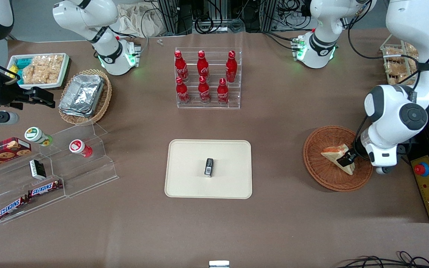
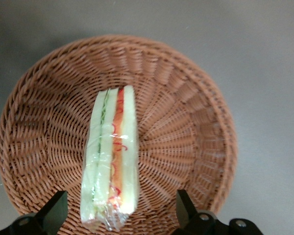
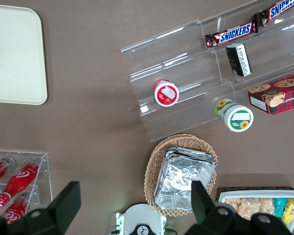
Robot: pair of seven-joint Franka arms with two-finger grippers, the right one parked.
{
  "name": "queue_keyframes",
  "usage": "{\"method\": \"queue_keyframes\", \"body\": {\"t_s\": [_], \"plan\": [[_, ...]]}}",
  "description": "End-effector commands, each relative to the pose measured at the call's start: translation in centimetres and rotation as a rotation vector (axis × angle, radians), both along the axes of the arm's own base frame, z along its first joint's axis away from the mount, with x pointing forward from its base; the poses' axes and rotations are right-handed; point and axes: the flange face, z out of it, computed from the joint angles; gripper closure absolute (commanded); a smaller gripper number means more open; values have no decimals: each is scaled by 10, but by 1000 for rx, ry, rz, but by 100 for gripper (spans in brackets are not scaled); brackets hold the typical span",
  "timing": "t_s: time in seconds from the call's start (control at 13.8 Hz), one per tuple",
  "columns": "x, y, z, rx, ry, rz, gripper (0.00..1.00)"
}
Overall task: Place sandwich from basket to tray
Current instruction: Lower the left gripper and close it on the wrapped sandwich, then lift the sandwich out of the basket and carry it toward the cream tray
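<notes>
The end effector (image 2: 120, 215) hangs low over the basket (image 1: 326, 175), its fingers (image 2: 54, 210) spread wide on either side of the sandwich (image 2: 112, 156), not touching it. In the front view the arm hides part of the basket's rim. The tray (image 1: 184, 182) lies well apart mid-table (image 1: 281, 223), with a small dark object (image 1: 209, 167) on it.

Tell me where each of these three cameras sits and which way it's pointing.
Front view: high, facing both arms, looking down on the table, tray and Coca-Cola bottles; both arms show.
Left wrist view: on the working arm, looking down into the basket at the sandwich; the open tool straddles it.
Right wrist view: on the parked arm, looking down at Snickers bars and foil containers.
Shared: front and left wrist views both show the sandwich in the basket.
</notes>
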Motion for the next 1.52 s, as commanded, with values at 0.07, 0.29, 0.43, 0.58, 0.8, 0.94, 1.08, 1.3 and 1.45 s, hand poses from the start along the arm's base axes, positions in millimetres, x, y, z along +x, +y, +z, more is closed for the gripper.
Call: {"method": "queue_keyframes", "body": {"t_s": [0.07, 0.29, 0.43, 0.58, 0.8, 0.94, 1.08, 1.3, 1.45], "plan": [[-13, 2, -24, 6, 17, 23, 0], [-14, 1, -39, 2, 36, 23, 1], [-12, 1, -50, 11, 51, 11, 45], [-7, 1, -49, 53, 39, 24, 100], [5, -1, -42, 65, 18, 46, 100], [10, -2, -24, 74, 21, 48, 100], [25, -4, 19, 97, 73, 47, 100], [51, -18, 105, 108, 158, 46, 100], [60, -32, 163, 95, 159, 41, 100]]}}
